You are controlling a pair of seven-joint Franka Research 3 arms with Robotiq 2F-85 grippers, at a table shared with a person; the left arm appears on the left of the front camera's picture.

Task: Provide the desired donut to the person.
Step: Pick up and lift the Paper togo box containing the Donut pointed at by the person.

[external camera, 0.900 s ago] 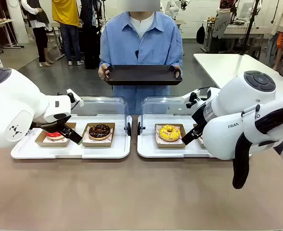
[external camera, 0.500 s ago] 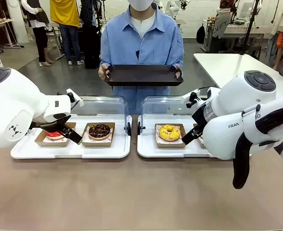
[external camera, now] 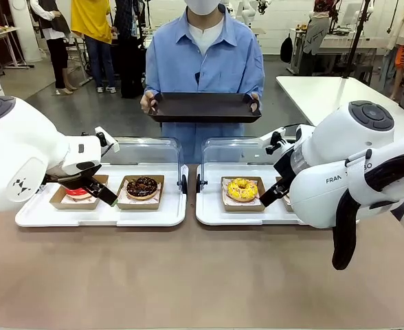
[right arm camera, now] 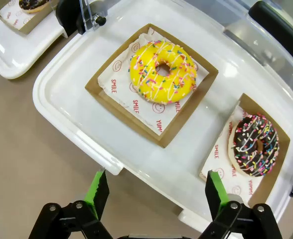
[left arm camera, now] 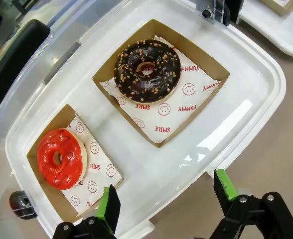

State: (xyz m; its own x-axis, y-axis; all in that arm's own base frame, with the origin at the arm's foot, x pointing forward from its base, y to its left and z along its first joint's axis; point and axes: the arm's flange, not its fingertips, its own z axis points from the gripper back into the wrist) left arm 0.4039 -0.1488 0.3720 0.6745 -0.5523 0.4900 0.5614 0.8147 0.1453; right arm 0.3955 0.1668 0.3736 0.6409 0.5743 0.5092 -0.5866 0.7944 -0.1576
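The person [external camera: 203, 58] in a light-blue shirt stands at the far side holding a dark tray [external camera: 203, 106] out level. On the left white tray [external camera: 106, 214] sit a red donut [left arm camera: 61, 158] and a chocolate nut donut [left arm camera: 147, 69], each in a cardboard box. The right white tray [external camera: 216, 214] carries a yellow sprinkled donut [right arm camera: 162, 71] and a chocolate sprinkled donut [right arm camera: 254, 144]. My left gripper [left arm camera: 167, 198] hangs open over the near rim of the left tray. Over the near rim of the right tray my right gripper [right arm camera: 156, 190] is open too. Neither holds anything.
Both white trays have clear lids [external camera: 141, 150] standing open behind them. Bare brown tabletop [external camera: 188, 275] stretches in front of the trays. A white table [external camera: 326, 93] stands at the back right, and other people stand far behind on the left.
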